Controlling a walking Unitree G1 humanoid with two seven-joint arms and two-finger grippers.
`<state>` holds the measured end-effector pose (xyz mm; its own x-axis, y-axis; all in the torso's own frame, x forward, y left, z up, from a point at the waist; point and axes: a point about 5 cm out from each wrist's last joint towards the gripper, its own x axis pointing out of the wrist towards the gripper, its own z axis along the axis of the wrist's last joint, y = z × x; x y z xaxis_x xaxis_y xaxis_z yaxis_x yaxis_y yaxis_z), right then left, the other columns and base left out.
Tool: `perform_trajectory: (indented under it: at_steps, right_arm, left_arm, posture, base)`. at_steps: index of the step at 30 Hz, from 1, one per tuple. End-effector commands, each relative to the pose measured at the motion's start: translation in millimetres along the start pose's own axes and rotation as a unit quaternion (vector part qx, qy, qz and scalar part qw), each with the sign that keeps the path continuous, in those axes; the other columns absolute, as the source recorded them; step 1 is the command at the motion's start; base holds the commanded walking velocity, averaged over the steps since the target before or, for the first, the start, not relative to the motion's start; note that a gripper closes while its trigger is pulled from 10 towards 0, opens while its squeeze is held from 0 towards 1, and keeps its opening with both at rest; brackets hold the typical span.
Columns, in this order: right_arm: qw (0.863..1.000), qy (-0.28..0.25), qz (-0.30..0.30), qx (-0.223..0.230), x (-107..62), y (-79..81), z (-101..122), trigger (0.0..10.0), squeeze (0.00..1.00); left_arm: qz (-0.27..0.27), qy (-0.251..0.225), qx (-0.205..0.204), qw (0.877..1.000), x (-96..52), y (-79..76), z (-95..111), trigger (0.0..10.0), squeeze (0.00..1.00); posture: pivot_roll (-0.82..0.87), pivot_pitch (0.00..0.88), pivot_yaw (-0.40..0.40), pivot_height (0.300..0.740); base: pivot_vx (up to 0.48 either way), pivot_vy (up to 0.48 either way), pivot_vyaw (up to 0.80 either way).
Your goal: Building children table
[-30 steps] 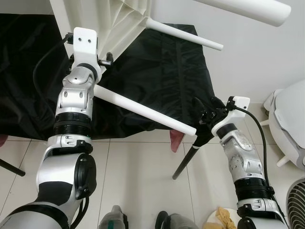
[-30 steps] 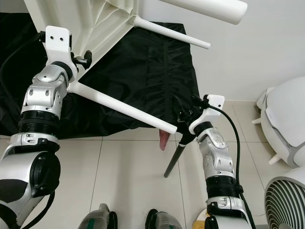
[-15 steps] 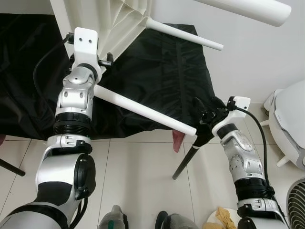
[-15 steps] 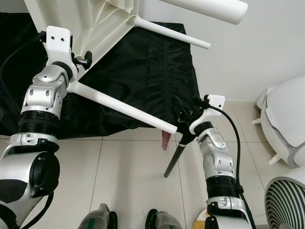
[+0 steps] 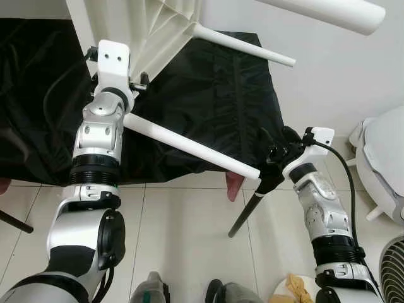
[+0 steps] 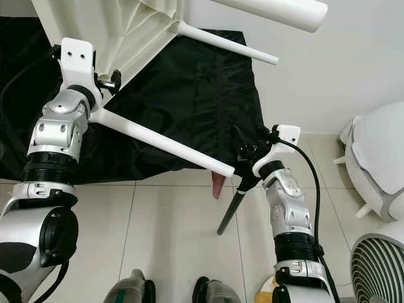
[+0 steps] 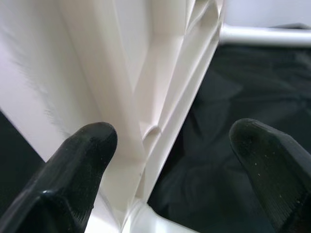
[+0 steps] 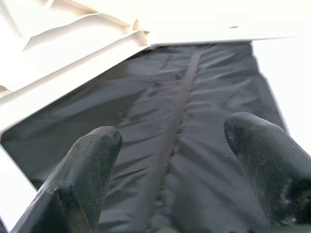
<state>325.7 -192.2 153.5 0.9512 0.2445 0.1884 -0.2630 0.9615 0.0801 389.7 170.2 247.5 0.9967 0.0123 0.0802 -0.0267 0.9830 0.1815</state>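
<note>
White plastic table (image 5: 148, 28) tipped on side above black cloth (image 5: 214, 95), ribbed underside exposed; round white legs (image 5: 189, 146) project outward over cloth. Left gripper (image 7: 170, 170) at table corner by leg base, fingers (image 7: 82, 165) spread wide, straddling table edge, nothing clamped. Right gripper (image 8: 175, 160) near free end of lower leg, at cloth's edge, fingers wide apart, empty, pointing across cloth

My arms (image 5: 96, 148) are brushed silver metal with glossy black joints. The children's table (image 5: 151, 28) looks like smooth, matt white plastic, as do its legs (image 5: 189, 146). Behind lies wrinkled black cloth (image 5: 221, 95) with a faint sheen. Floor tiles (image 5: 183, 233) are glossy.
</note>
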Motion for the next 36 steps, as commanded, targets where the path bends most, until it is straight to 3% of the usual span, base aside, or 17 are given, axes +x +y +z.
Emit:
perform_trajectory:
  at_steps: [1, 6, 9, 12, 14, 20, 36]
  right_arm:
    - [0.999, 0.002, -0.016, -0.042, -2.2, -5.0, -0.9, 10.0, 0.0]
    - [0.998, 0.002, -0.02, -0.056, -2.3, -5.0, -1.2, 10.0, 0.0]
    - [0.995, -0.003, -0.045, -0.086, -2.3, -9.1, 0.9, 10.0, 0.0]
    - [0.994, -0.006, -0.055, -0.097, -2.5, -10.7, 2.1, 10.0, 0.0]
    - [0.991, -0.01, -0.064, -0.113, -3.9, -12.0, 3.6, 10.0, 0.0]
    - [0.991, 0.005, -0.062, -0.122, -8.0, -13.0, -2.1, 10.0, 0.0]
    - [0.991, -0.012, -0.064, -0.116, -8.8, -11.8, -2.7, 10.0, 0.0]
  left_arm:
    - [0.038, -0.011, -0.017, 0.999, -9.2, 4.3, -11.7, 10.0, 0.0]
    - [0.036, -0.015, -0.026, 0.999, -13.8, 4.9, -17.6, 10.0, 0.0]
    - [0.038, -0.04, -0.025, 0.998, -28.6, 11.1, -29.7, 10.0, 0.0]
    - [0.043, -0.039, -0.026, 0.998, -33.9, 14.1, -36.0, 10.0, 0.0]
    - [0.048, -0.035, -0.061, 0.996, -47.0, 16.1, -49.4, 10.0, 0.0]
    - [0.064, -0.028, -0.066, 0.995, -59.1, 21.5, -60.4, 10.0, 0.0]
    - [0.058, -0.032, -0.071, 0.995, -71.2, 22.2, -72.6, 10.0, 0.0]
  posture:
    - [0.06, 0.048, -0.038, 0.74]
    - [0.06, 0.048, -0.038, 0.74]
    - [0.06, 0.053, -0.046, 0.74]
    - [0.06, 0.052, -0.048, 0.74]
    - [0.06, 0.05, -0.049, 0.74]
    - [0.06, 0.055, -0.039, 0.74]
    - [0.05, 0.061, -0.035, 0.74]
  base:
    - [0.0, 0.0, 0.0]
    - [0.0, 0.0, 0.0]
    - [0.0, 0.0, 0.0]
    - [0.0, 0.0, 0.0]
    - [0.0, 0.0, 0.0]
    - [0.0, 0.0, 0.0]
    - [0.0, 0.0, 0.0]
